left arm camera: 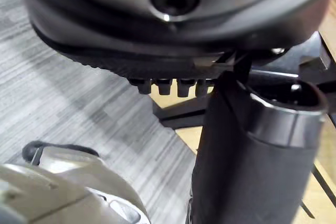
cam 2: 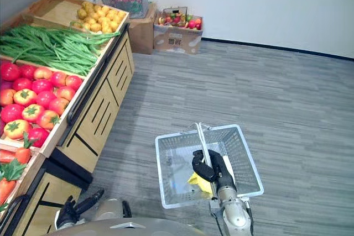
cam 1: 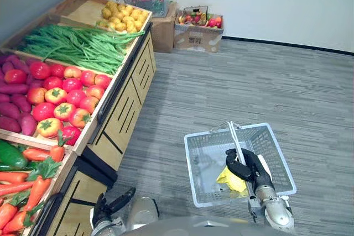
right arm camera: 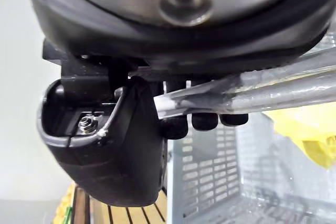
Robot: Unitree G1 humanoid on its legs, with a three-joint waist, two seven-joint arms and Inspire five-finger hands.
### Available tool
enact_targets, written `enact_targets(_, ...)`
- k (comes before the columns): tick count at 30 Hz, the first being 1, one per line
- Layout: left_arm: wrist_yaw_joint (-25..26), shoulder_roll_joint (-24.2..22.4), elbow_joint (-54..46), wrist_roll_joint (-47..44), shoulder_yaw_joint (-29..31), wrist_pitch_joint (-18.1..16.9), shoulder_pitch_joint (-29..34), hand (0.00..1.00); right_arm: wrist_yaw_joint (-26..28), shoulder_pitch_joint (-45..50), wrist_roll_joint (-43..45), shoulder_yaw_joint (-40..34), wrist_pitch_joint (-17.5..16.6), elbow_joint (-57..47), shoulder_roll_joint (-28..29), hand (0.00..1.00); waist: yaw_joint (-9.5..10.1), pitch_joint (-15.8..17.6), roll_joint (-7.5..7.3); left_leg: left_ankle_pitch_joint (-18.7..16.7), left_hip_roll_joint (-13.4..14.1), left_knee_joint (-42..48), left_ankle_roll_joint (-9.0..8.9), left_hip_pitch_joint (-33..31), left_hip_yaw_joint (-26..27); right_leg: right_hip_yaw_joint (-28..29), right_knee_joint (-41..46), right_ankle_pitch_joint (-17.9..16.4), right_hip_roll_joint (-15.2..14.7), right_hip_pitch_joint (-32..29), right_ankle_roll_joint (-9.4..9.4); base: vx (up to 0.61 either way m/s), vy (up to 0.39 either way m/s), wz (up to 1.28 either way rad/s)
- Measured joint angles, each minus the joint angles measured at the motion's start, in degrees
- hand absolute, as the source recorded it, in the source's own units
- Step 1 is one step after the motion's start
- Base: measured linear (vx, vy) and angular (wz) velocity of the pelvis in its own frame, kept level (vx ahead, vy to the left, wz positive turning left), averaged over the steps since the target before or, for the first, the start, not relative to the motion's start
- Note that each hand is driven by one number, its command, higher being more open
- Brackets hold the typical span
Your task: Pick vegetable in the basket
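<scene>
Your right robot hand [cam 1: 250, 168] is curled round the handle of the basket [cam 1: 204, 153], with a yellow item [cam 1: 230, 179] inside. Your left robot hand [cam 1: 113, 205] hangs relaxed and empty by the table [cam 1: 124, 114]. Reach left for the carrots [cam 1: 33, 187], and hold the basket level.

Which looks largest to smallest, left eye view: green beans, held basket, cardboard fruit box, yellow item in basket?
1-2. held basket, green beans: alike, basket nearer, unranked.
3. cardboard fruit box.
4. yellow item.
</scene>
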Motion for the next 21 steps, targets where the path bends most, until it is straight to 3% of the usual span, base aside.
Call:
enact_targets(3, 0.0, -0.03, 0.02, 0.55, -0.13, 0.2, -0.05, 1.0, 0.15, 0.89, 0.0, -0.3, 0.01, 0.03, -0.03, 0.0, -0.42, 0.4, 0.41, -1.29, 0.42, 2.13, 2.16, -0.01, 4.68, -1.94, -3.91, 2.07, -0.52, 3.2, 1.35, 0.22, 0.129, 0.24)
enact_targets(6, -0.05, -0.25, 0.1, 0.58, -0.32, 0.24, -0.1, 1.0, 0.15, 1.11, -0.07, -0.55, 0.11, 0.16, -0.04, 0.0, -0.71, 0.15, 0.97, -1.39, -0.84, -0.85, 2.42, 0.66, 5.42, -3.09, -5.38, 3.87, -0.64, 3.55, 1.64, 0.14, 0.107, 0.26)
enact_targets(10, -0.08, 0.14, 0.64, 0.5, -1.43, 0.25, -0.52, 1.0, 0.11, 0.61, -1.06, -0.4, 0.11, 1.29, 0.3, 0.0, -0.65, 0.0, 1.25, 5.16, -5.17, -13.53, 3.05, 3.8, 4.91, -3.0, -5.27, 8.6, -1.61, 1.31, 1.62, 0.05, 0.075, 0.23)
enact_targets(13, -0.1, 0.24, 0.72, 0.5, -1.67, 0.25, -0.53, 1.0, 0.16, 0.45, -1.09, 0.68, 0.1, 1.62, 0.62, 0.0, -0.09, -0.14, 1.17, 8.68, -6.71, -20.05, 3.47, 5.84, 4.62, -2.97, -5.15, 10.56, -1.67, 0.53, 1.58, -0.02, 0.057, 0.08)
enact_targets(16, -0.29, 1.04, 1.09, 0.52, -2.4, 0.25, -0.49, 1.0, 0.26, -0.36, -1.11, 2.34, 0.09, 3.29, 1.61, 0.0, 0.1, -0.98, 0.31, 12.26, -8.37, -26.34, 3.96, 6.88, 3.56, -2.95, -3.82, 10.78, -1.96, -1.4, 1.71, -0.07, 0.048, 0.14)
enact_targets(21, -0.27, 1.05, 1.17, 0.54, -2.22, 0.25, -0.21, 1.0, 0.32, -0.71, -3.21, 3.02, 0.09, 3.59, 1.38, 0.0, 0.86, -1.15, 0.49, 15.59, -10.32, -33.28, 4.14, 8.65, 2.39, -2.99, -2.53, 10.47, -2.37, -2.68, 1.41, -0.09, 0.04, 0.1)
